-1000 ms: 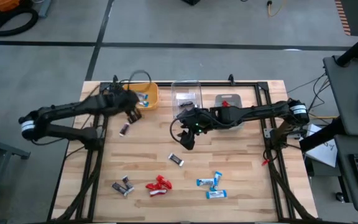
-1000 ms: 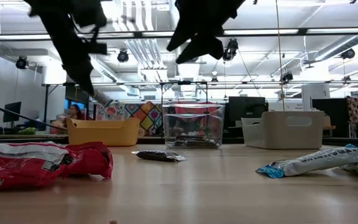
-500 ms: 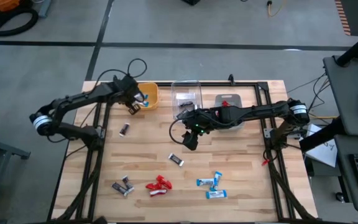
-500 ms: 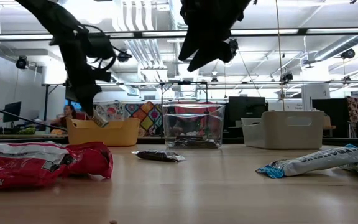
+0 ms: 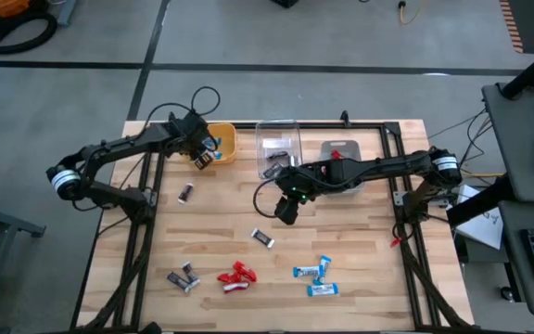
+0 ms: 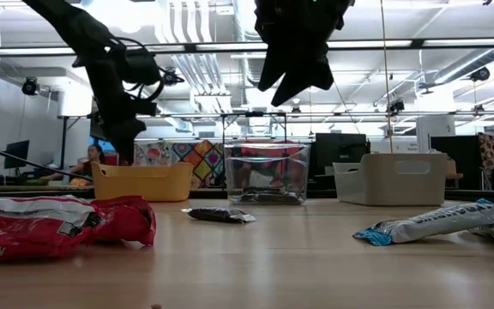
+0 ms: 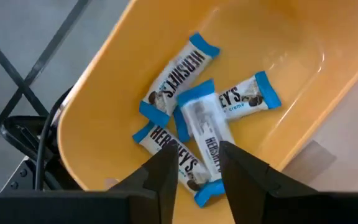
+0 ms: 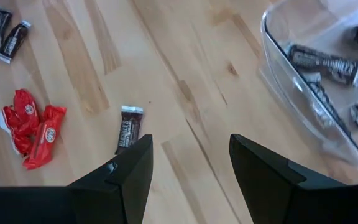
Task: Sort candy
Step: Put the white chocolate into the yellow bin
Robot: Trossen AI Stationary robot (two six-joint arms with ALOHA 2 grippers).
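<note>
Bare wood btwn right hand [image 5: 286, 211] & brown candy [image 5: 263, 238].

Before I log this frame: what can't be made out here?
- Grey bin contents: high view, right arm crosses it; low view, opaque wall.
- Whether the top blue-and-white candy has landed: left wrist view, blurred.
- Left gripper fingertips: high view, too small.

Glossy candy wrappers [image 7: 199, 124], wood table [image 5: 360, 241]

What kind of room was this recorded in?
Probably a robotics lab or open workshop: exposed ceiling ducts and track lights, desks with monitors behind the wooden table, bare concrete floor.
</note>
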